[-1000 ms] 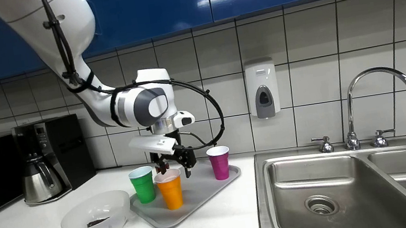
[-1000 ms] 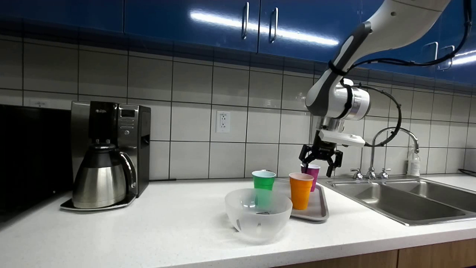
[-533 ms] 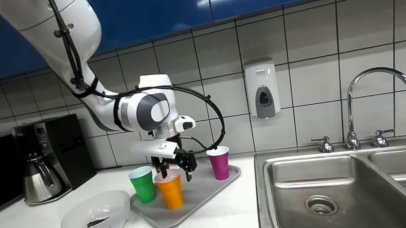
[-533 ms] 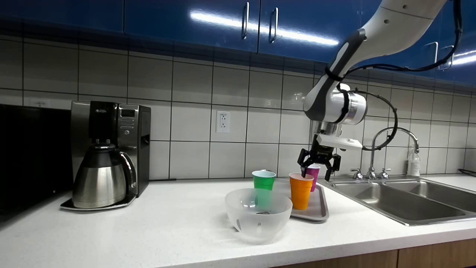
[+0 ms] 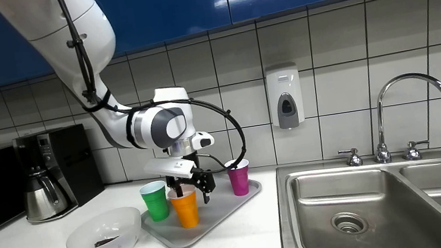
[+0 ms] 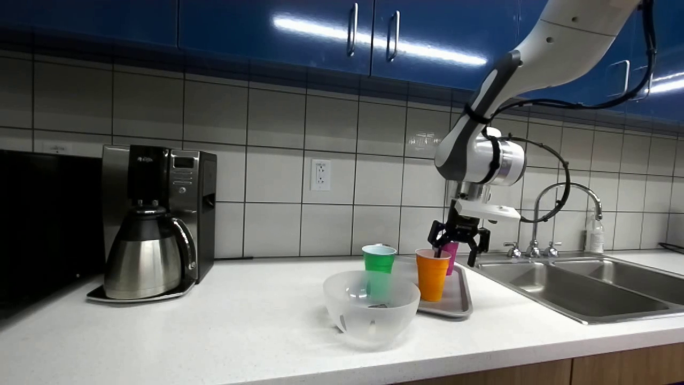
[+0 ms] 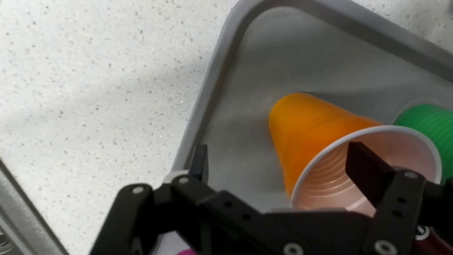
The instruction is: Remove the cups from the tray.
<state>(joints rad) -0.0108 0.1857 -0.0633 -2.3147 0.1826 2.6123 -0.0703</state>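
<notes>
Three cups stand upright on the grey tray (image 5: 215, 208): an orange cup (image 5: 187, 214), a green cup (image 5: 157, 205) and a magenta cup (image 5: 239, 181). My gripper (image 5: 193, 197) is low over the orange cup, jaws wide apart. In the wrist view the gripper (image 7: 278, 156) straddles the near wall of the orange cup (image 7: 308, 131): the right finger is within its mouth, the left finger outside over bare tray (image 7: 240, 159). Neither finger presses on the wall. The magenta cup (image 7: 185, 252) shows only as a sliver there; the green cup (image 7: 431, 124) is partly covered by the orange one.
A frosted bowl (image 6: 371, 321) with a dark item in it stands beside the tray, close to the green cup. The steel sink (image 5: 287, 219) lies past the tray's opposite side. A coffee maker (image 6: 160, 214) stands at the back; the tiled wall (image 5: 243, 103) rises behind the tray.
The gripper has come down with its jaws wide, and one finger has dropped from above the orange cup's rim into its mouth. All three cups and the tray have stayed put.
</notes>
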